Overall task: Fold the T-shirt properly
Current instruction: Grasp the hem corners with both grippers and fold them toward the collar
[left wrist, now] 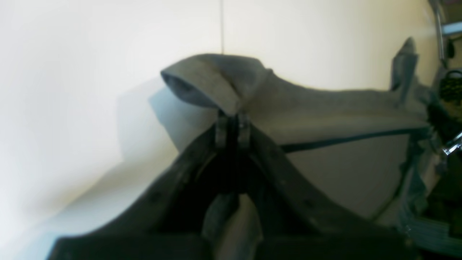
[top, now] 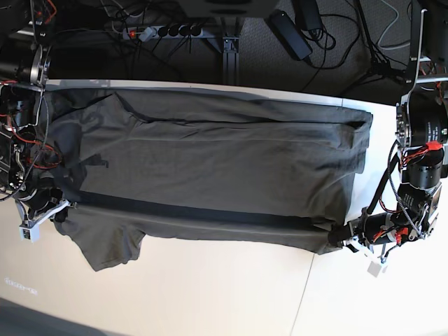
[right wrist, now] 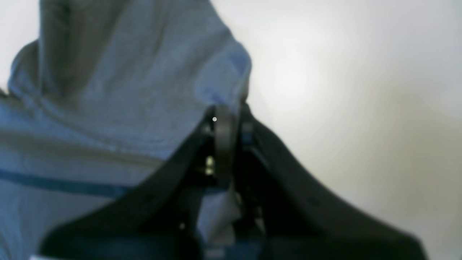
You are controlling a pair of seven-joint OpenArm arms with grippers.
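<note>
The dark olive-grey T-shirt lies stretched lengthwise across the white table, with one sleeve hanging toward the front left. My left gripper is at the shirt's front right corner. In the left wrist view it is shut on a folded edge of the T-shirt, held above the table. My right gripper is at the front left edge. In the right wrist view it is shut on a bunched fold of the T-shirt. The collar and label are hidden.
The white table has bare room in front of the shirt and a seam at the front right. Behind the table's far edge lie a power strip, a power brick and cables on the dark floor.
</note>
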